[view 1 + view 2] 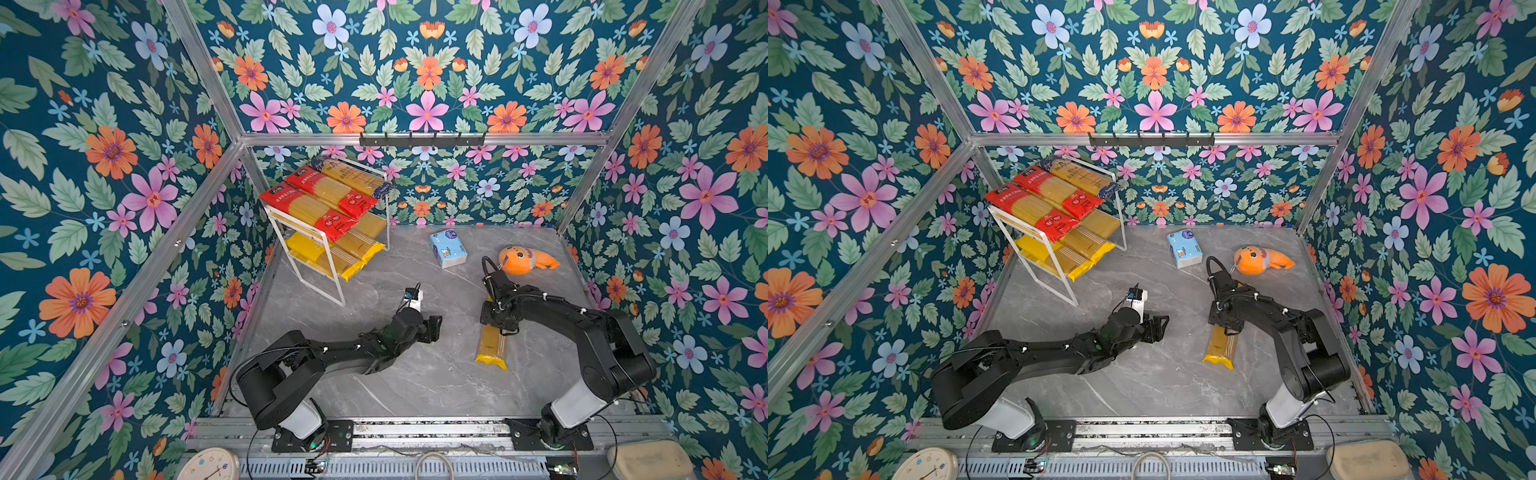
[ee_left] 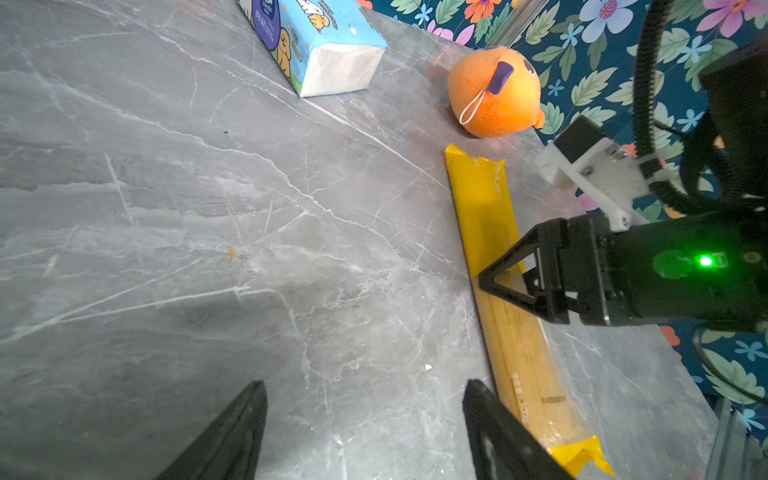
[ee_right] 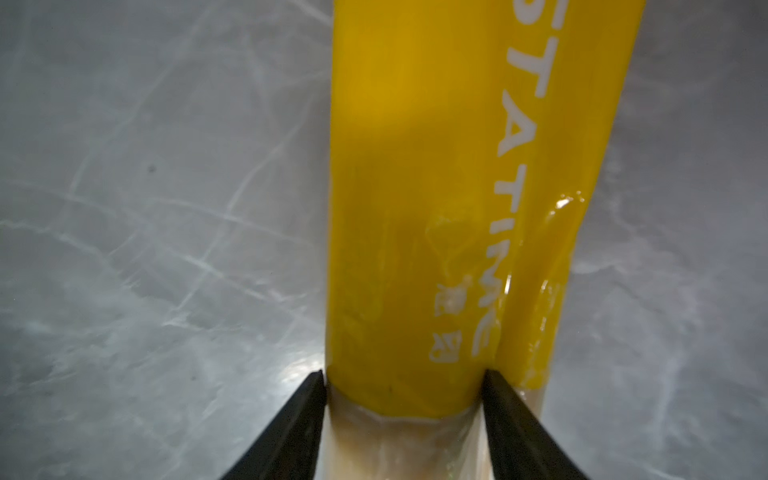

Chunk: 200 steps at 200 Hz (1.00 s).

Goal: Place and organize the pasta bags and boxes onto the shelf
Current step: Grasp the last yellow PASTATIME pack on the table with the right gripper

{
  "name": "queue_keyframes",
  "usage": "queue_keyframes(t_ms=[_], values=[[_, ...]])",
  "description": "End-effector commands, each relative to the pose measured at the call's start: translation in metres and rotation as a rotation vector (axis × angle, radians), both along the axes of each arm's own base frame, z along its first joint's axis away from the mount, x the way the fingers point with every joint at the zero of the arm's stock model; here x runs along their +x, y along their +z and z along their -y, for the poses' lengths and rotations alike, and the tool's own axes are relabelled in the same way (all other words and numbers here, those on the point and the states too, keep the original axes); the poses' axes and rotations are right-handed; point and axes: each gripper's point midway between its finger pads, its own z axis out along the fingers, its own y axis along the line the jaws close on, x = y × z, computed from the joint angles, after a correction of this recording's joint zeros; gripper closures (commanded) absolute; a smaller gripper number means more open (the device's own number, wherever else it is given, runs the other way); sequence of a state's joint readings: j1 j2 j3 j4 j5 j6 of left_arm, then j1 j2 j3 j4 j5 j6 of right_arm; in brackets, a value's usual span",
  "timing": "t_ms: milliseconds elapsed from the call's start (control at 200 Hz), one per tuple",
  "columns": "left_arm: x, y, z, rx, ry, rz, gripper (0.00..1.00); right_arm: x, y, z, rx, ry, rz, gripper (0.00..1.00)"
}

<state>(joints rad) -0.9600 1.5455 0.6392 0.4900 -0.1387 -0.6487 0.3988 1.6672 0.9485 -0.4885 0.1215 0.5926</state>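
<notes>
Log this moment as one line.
left gripper open, empty | right gripper astride yellow pack on table | shelf holds five packs

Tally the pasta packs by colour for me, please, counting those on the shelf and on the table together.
Red packs: 2
Dark blue pack: 1
Yellow packs: 3
Total: 6

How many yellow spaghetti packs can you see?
3. Two yellow packs lie on the shelf's lower board; the third lies on the table, between the right gripper's fingers. The top board may hide more.
</notes>
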Motion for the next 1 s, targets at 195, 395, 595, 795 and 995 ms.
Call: queue_keyframes(t_ms=[195, 395, 595, 795, 995], values=[[0.002, -0.001, -0.017, 0.013, 0.069, 0.004, 0.23, -0.016, -0.009, -0.105, 0.175, 0.194, -0.074, 0.42], [0.003, 0.001, -0.027, 0.020, 0.103, 0.014, 0.23, 0.007, 0.044, -0.121, 0.315, 0.236, 0.055, 0.39], [0.001, -0.004, -0.012, 0.007, 0.052, -0.017, 0.23, 0.030, 0.061, -0.075, 0.481, 0.097, 0.116, 0.39], [-0.003, -0.017, 0.002, -0.007, 0.008, -0.074, 0.24, 0.041, 0.046, -0.049, 0.517, 0.078, 0.149, 0.40], [-0.004, -0.020, 0.004, -0.006, 0.000, -0.083, 0.24, 0.043, 0.023, -0.057, 0.563, 0.093, 0.115, 0.41]])
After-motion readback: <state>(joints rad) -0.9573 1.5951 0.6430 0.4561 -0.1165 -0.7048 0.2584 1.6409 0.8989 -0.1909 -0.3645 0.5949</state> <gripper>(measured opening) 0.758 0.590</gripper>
